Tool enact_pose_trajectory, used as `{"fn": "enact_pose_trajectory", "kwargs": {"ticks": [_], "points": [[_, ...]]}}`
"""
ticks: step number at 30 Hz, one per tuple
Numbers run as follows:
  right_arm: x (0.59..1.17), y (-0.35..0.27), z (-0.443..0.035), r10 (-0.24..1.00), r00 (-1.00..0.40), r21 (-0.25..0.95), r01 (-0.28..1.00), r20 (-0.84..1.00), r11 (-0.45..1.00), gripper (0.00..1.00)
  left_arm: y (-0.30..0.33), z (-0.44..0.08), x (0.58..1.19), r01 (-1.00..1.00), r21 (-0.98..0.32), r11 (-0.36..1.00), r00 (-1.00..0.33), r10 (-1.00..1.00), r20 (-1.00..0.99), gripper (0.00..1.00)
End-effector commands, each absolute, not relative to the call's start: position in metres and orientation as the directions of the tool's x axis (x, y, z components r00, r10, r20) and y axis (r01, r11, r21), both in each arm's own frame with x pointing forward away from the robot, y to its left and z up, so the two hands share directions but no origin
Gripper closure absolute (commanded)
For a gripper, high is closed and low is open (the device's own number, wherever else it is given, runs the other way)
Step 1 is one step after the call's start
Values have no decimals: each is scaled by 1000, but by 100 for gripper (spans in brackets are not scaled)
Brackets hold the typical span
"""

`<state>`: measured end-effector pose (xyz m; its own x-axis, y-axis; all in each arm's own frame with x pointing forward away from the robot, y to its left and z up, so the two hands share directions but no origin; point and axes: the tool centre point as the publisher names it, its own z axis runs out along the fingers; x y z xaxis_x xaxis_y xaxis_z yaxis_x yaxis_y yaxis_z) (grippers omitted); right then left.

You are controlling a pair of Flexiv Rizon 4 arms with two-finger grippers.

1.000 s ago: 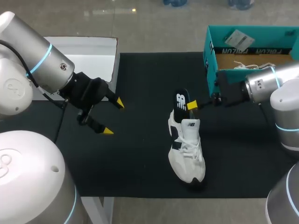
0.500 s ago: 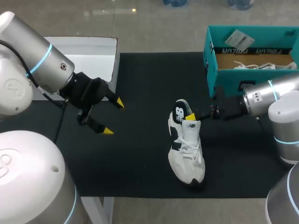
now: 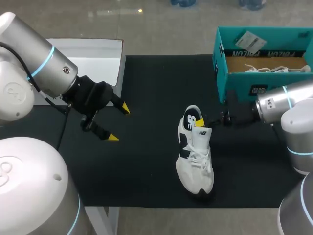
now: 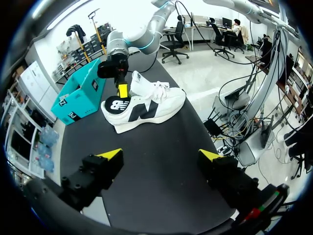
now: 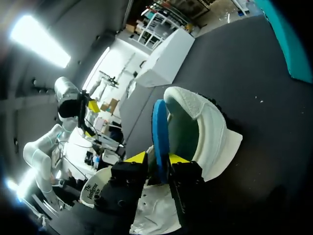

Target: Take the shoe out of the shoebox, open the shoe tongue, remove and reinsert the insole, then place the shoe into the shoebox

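Observation:
A white shoe (image 3: 195,161) with dark panels lies on the black mat, heel toward the teal shoebox (image 3: 234,81). A dark insole (image 3: 190,119) with a blue underside (image 5: 159,132) stands upright in the shoe's heel opening (image 5: 210,132). My right gripper (image 3: 201,121) is at the heel. Its yellow tips (image 5: 157,158) stand on either side of the insole, slightly parted, with a small gap on one side. My left gripper (image 3: 119,123) hangs wide open over the mat's left part, holding nothing. In its own view (image 4: 161,154) the shoe (image 4: 151,105) lies well ahead of it.
A second white shoe (image 3: 266,70) lies inside the shoebox at the back right. A white surface (image 3: 98,58) adjoins the mat (image 3: 146,161) at the back left. Bare mat stretches between my left gripper and the shoe.
My right gripper has come down and a little forward, pushing the insole deeper into the shoe's heel, and its fingers have parted slightly. The left arm has not moved.

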<state>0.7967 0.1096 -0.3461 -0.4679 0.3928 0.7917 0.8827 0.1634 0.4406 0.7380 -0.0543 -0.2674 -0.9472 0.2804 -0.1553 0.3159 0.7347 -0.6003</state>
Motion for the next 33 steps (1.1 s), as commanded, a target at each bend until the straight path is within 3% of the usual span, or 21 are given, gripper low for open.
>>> {"fn": "enact_pose_trajectory", "kwargs": {"ticks": [1, 8, 12, 17, 27, 28, 29, 30, 33], "points": [[813, 105, -318, 421, -501, 468, 864, 756, 186, 0, -55, -268, 738, 316, -598, 737, -947, 281, -155, 0], [834, 89, -287, 486, -538, 520, 833, 689, 186, 0, -55, -268, 738, 316, -598, 737, -947, 281, -155, 0], [834, 84, -275, 659, -388, 376, 911, 644, 170, 0, -55, -268, 738, 316, -598, 737, -947, 281, -155, 0], [818, 93, -272, 790, -228, 257, 962, 569, 93, 0, -55, -268, 738, 316, -598, 737, -947, 281, -155, 0], [804, 117, -276, 827, -237, 207, 967, 509, 149, 0, -55, -268, 738, 316, -598, 737, -947, 281, -155, 0], [803, 117, -277, 833, -232, 199, 969, 502, 149, 53, -55, -268, 738, 316, -598, 737, -947, 281, -155, 0], [802, 118, -278, 838, -233, 194, 969, 493, 155, 86, -55, -268, 738, 316, -598, 737, -947, 281, -155, 0], [801, 119, -279, 831, -234, 193, 969, 506, 155, 100, -55, -268, 738, 316, -598, 737, -947, 281, -155, 0], [799, 123, -282, 846, -224, 174, 972, 484, 157, 100, -55, -268, 738, 316, -598, 737, -947, 281, -155, 0]]}}
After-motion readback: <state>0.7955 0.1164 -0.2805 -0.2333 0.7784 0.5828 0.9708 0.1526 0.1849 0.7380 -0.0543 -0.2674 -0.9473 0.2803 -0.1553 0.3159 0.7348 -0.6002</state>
